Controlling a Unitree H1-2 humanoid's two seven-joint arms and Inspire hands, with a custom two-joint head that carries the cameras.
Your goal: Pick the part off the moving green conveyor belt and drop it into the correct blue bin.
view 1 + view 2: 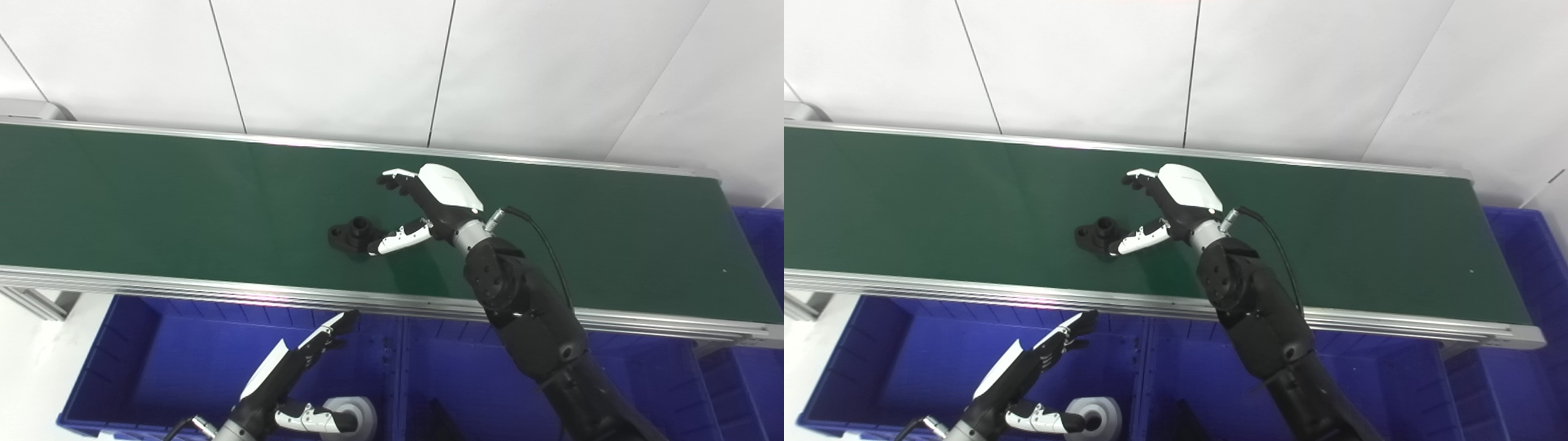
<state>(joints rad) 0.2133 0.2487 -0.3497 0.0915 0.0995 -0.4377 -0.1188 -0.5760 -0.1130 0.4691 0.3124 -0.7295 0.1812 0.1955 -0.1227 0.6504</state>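
A small black part [350,234] with a flat flange and a short upright tube lies on the green conveyor belt [153,196], near its front half. My right hand [429,205] is open over the belt just right of the part, its thumb tip beside the part and its fingers spread above and behind it. My left hand [294,373] is open and empty, low over the left blue bin [122,361]. The part also shows in the right eye view [1097,233].
A grey round part [358,413] lies in the left blue bin. A second blue bin [453,367] stands to its right, and another [759,245] at the belt's right end. A silver rail [184,285] edges the belt's front. A white wall stands behind.
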